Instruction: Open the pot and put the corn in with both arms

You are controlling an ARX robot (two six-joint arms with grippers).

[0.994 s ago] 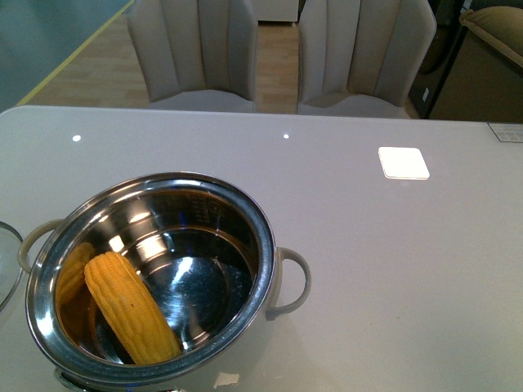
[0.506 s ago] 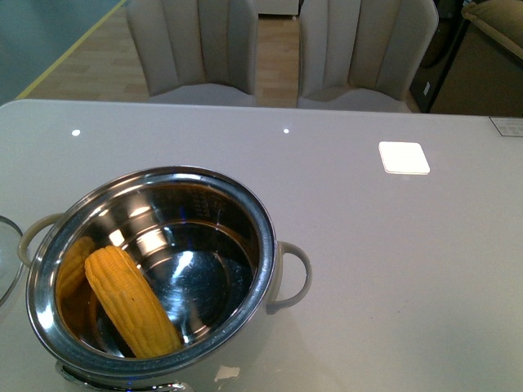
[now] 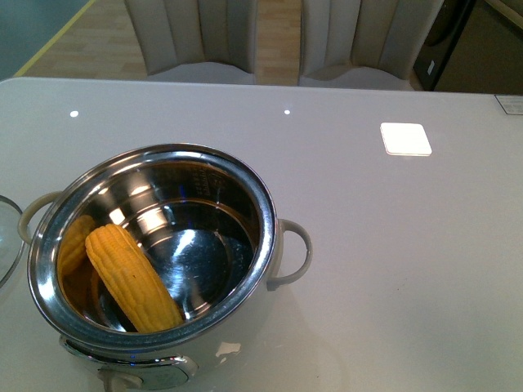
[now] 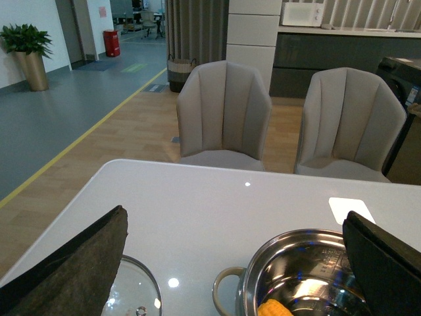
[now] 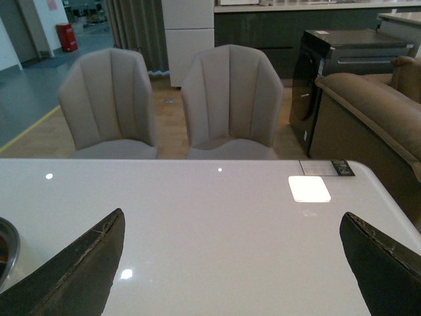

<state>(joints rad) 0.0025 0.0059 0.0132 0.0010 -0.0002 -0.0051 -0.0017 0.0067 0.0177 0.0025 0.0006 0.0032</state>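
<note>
In the open pot (image 3: pixel 270 214) the corn (image 3: pixel 131 278) is seen lying; the task is judged done. Both grippers (image 4: pixel 237 263) (image 5: pixel 230 263) are held wide and empty, so only retreat is called for.

A yellow ridged corn cob (image 3: pixel 131 278) lies inside the large round steel-bowled pot (image 3: pixel 155 261) on the pale glossy table (image 3: pixel 392 269). Left of the pot rests its glass lid (image 4: pixel 135 296); well to the pot's right sits a white square pad (image 3: pixel 405 139). Behind the pot, past the table, stand two upholstered chairs (image 4: pixel 223 115).
</note>
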